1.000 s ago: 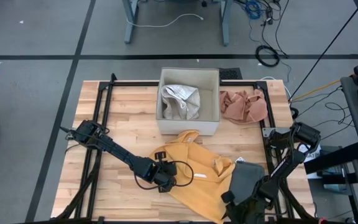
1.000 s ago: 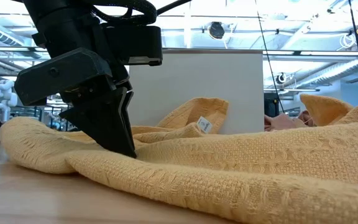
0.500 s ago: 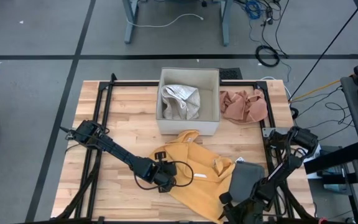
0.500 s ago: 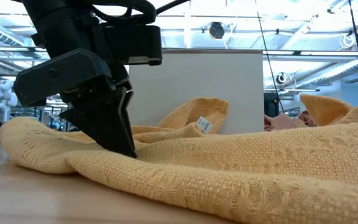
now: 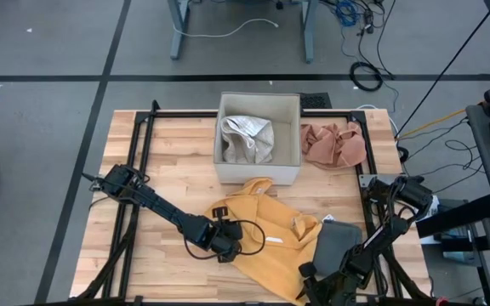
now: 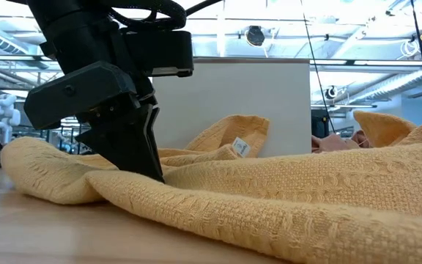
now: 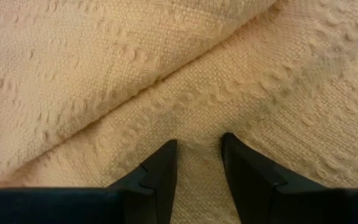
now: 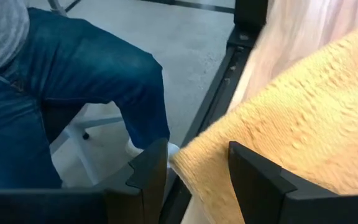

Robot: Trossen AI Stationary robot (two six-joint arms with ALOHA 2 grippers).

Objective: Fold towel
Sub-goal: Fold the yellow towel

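Note:
A yellow towel (image 5: pixel 270 242) lies crumpled on the near middle of the wooden table, its white label (image 6: pixel 240 147) facing up. My left gripper (image 5: pixel 225 242) stands on the towel's left part, fingers down in the cloth (image 7: pixel 197 155), and shows as the dark arm in the low view (image 6: pixel 141 158). My right gripper (image 5: pixel 326 285) is at the towel's near right corner by the table's near edge, with the corner between its fingers (image 8: pixel 194 171). My left gripper has its two fingers part open on the towel, coming steeply from above. The cloth around these fingers rests on the table, slack. My right gripper has the towel's near right corner (image 8: pixel 197 155) between its two fingers, which slant down and point out over the table's edge. The corner reaches to that edge, and the cloth behind it lies on the table.
A white box (image 5: pixel 259 175) holding a grey-white cloth (image 5: pixel 247 138) stands just beyond the towel. A pink cloth (image 5: pixel 334 144) lies at the far right. Black rails (image 5: pixel 139 170) run along the table's sides. A person's leg in jeans (image 8: pixel 73 81) is beside the table.
My right gripper has sunk a little at the near right corner. In the low view the towel's front fold and left end lie almost as before. My left gripper has stayed in place, part open.

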